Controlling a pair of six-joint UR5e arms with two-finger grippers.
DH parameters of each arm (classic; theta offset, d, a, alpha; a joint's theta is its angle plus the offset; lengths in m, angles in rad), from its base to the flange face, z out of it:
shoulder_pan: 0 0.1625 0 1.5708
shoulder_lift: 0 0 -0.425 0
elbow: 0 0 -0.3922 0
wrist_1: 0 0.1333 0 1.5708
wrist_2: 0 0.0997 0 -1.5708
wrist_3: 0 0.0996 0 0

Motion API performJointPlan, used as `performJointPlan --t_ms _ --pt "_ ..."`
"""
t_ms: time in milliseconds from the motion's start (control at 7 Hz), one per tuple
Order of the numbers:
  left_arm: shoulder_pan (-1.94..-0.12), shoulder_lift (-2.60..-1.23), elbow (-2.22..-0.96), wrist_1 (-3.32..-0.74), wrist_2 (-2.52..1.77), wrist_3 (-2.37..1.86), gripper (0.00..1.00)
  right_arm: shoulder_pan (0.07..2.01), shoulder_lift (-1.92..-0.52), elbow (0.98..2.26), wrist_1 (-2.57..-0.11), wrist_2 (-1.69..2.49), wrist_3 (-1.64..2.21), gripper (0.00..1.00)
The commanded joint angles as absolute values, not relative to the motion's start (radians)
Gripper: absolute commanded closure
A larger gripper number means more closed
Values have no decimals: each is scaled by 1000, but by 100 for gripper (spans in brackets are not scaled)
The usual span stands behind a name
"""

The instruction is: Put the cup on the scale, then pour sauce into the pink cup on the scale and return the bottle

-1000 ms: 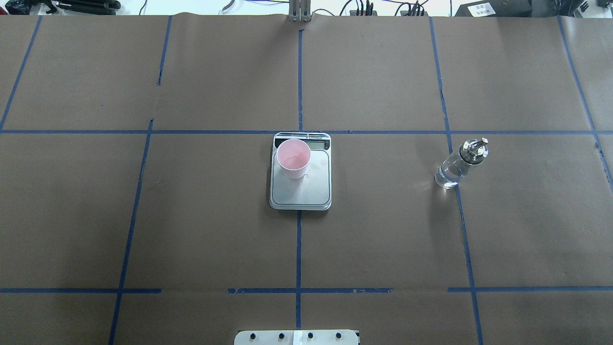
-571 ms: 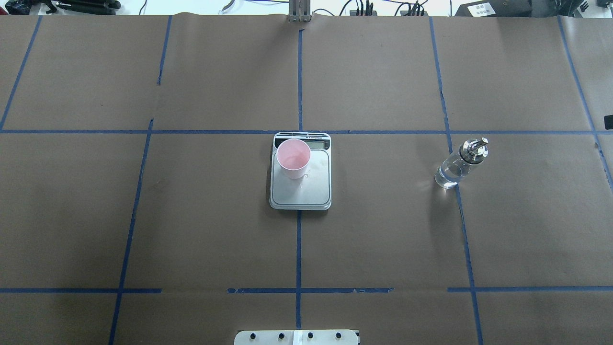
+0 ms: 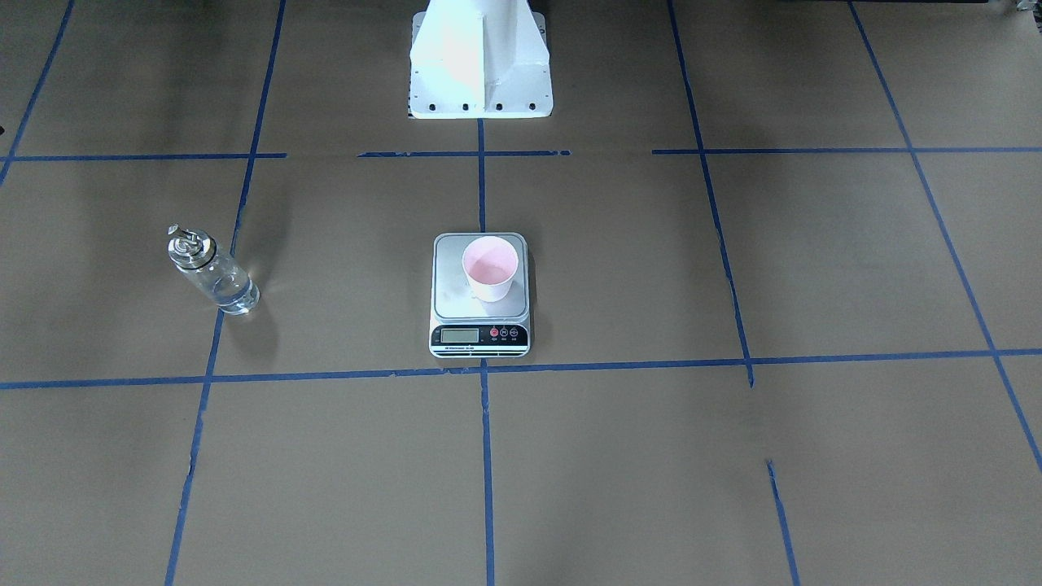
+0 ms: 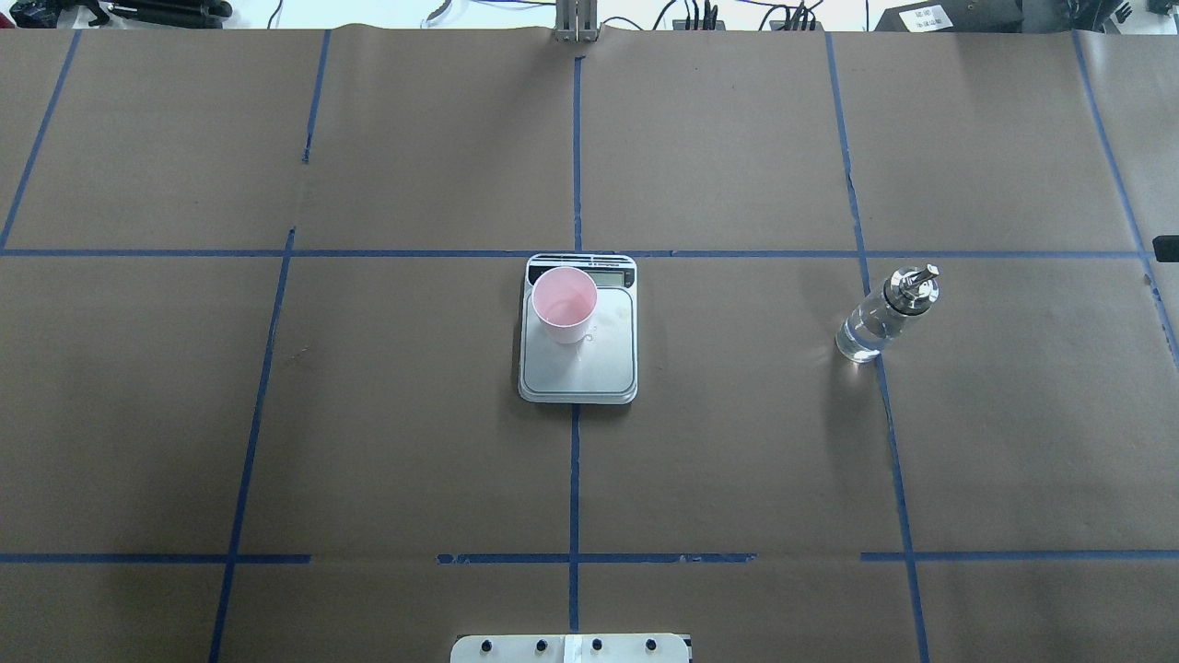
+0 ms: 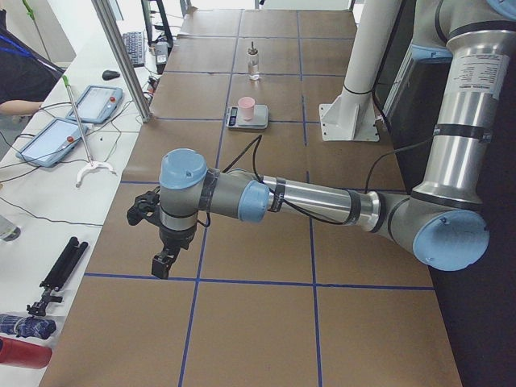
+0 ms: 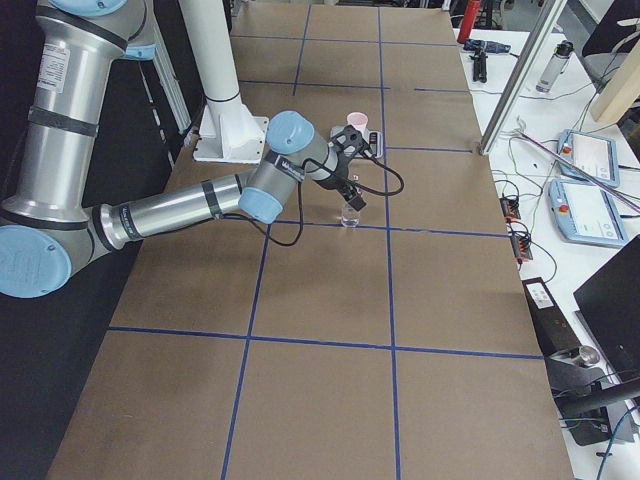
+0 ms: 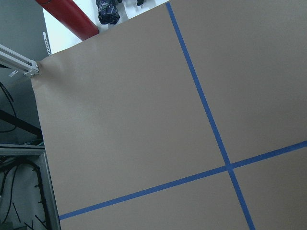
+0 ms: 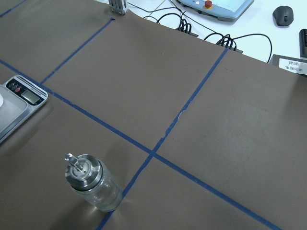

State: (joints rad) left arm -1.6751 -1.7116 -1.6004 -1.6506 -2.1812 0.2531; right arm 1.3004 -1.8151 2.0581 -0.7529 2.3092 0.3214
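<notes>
The pale pink cup (image 4: 564,304) stands upright on the silver scale (image 4: 580,378), on the platform's far-left part; both also show in the front view, the cup (image 3: 490,268) on the scale (image 3: 456,281). The clear glass bottle (image 4: 880,318) with its silver spout stands upright on the table to the right, holding clear sauce (image 8: 103,196). My right gripper (image 6: 352,190) hovers above and beside the bottle (image 6: 349,215); I cannot tell whether it is open. My left gripper (image 5: 161,262) hangs over the table's left end, far from the scale; I cannot tell its state.
Blue tape lines grid the brown paper. The white robot base (image 3: 480,65) stands at the table's near edge. Tablets and cables (image 6: 590,155) lie on the operators' bench beyond the far edge. A red cylinder (image 7: 67,14) lies past the far edge, near the left corner.
A dark piece at the overhead view's right edge has come in and moved slightly inward and down. Cup, scale and bottle have not moved.
</notes>
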Motion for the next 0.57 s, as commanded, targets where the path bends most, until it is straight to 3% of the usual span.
performJointPlan --t_ms 0,429 --pt "-1675 -1710 -1605 -1651 -2181 253 0 1299 -1731 1822 -504 2397 239 0" --pt "-1675 -1710 -1608 -1651 -2189 252 0 1295 -1606 1489 -227 2505 164 0"
